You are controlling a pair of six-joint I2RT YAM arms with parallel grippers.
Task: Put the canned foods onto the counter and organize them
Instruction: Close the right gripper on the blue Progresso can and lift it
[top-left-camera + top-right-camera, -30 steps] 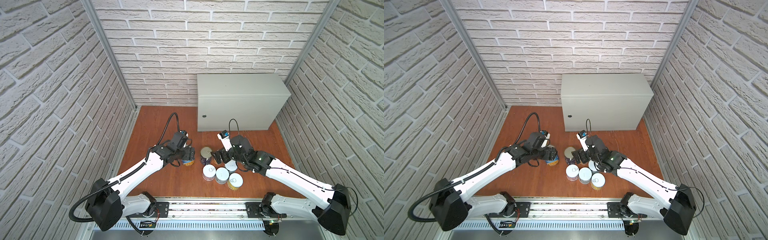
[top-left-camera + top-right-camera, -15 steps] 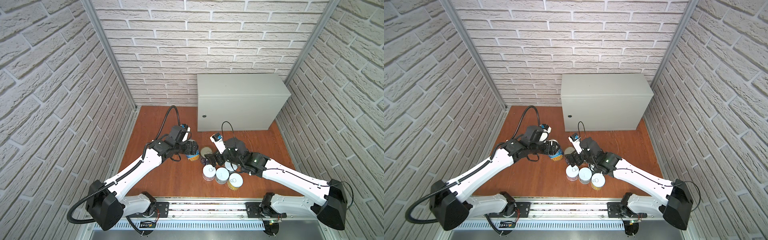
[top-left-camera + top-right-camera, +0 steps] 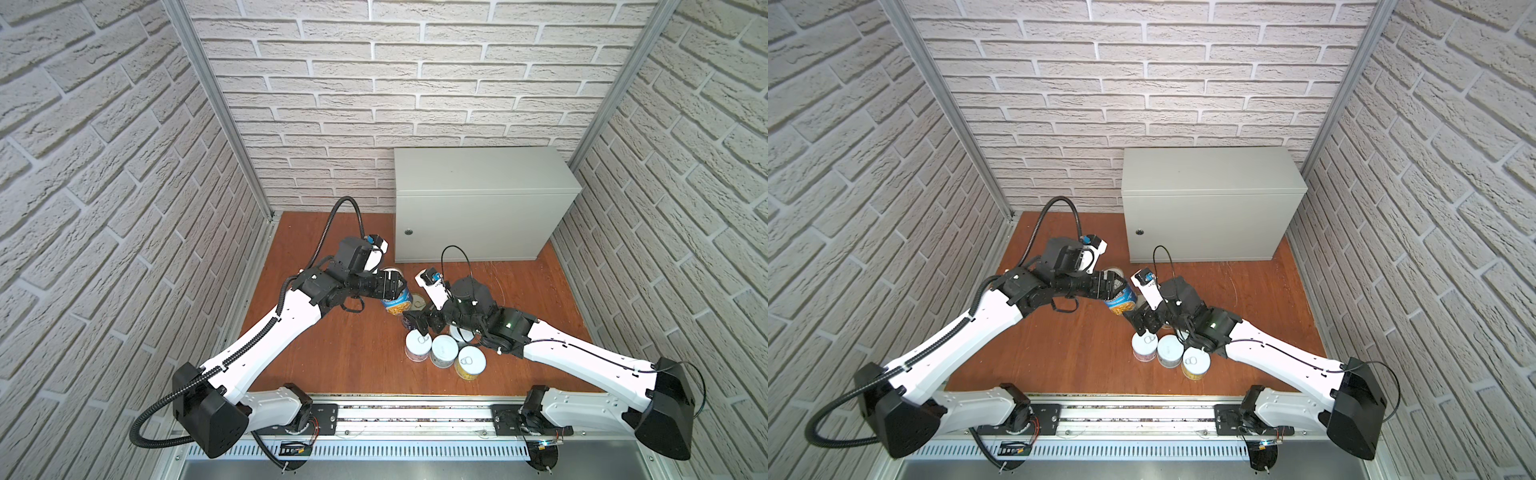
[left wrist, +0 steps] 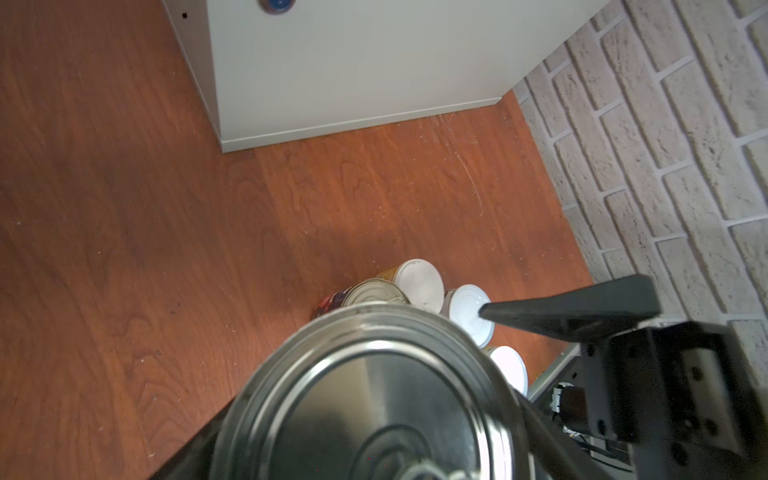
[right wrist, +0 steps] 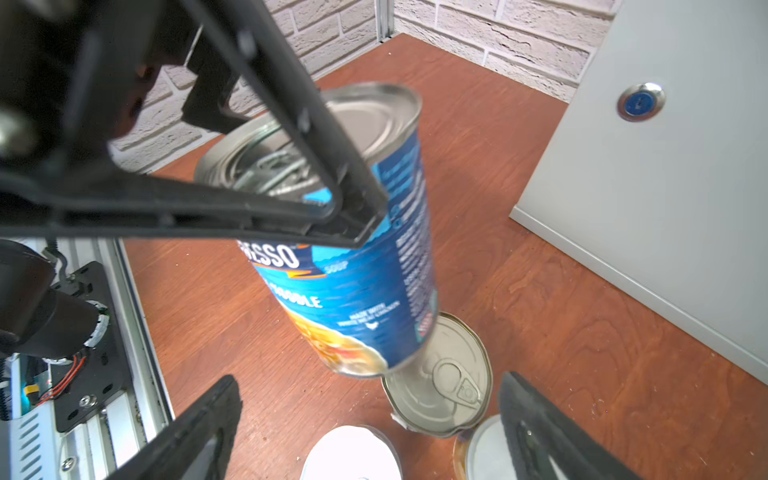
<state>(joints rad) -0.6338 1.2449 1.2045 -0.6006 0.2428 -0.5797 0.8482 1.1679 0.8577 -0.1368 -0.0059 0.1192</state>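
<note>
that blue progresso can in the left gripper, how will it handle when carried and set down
Probably rigid: the blue Progresso can is metal, so the left gripper should not dent it. Likely heavy for its size, since its pull-ring lid looks unopened. It is tall and hangs tilted, so it may tip if released off-vertical.

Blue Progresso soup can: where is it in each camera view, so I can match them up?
Top views: in both, the blue Progresso soup can is near the middle, tilted, gripped by the left end effector.
Left wrist: its silver end fills the lower middle.
Right wrist: centre of picture, blue label showing.
Shared landmark: the round lock on the grey cabinet, seen in all four.
</note>
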